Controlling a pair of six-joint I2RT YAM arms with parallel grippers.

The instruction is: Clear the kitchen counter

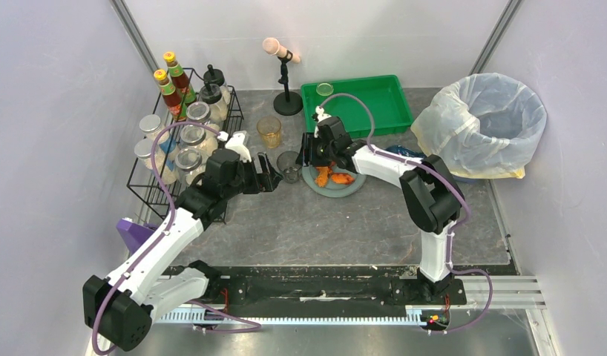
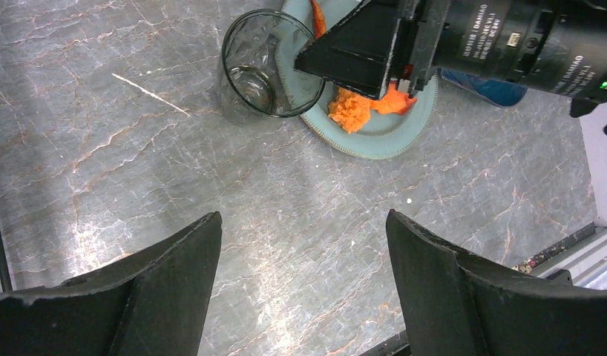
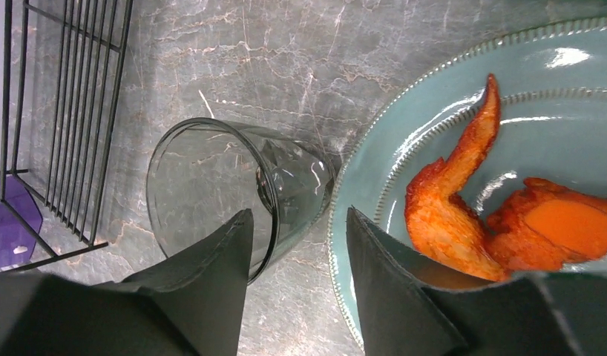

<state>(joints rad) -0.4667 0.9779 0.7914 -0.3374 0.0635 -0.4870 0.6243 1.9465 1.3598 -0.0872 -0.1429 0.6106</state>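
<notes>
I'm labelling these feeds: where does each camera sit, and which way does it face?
Top external: high behind the robot, facing down on the kitchen counter; left arm and right arm show.
Left wrist: on the left arm, facing down past the open left pincer.
Right wrist: on the right arm, close above the glass and teal plate; right pincer shows.
Shared: all three show glass and plate.
</notes>
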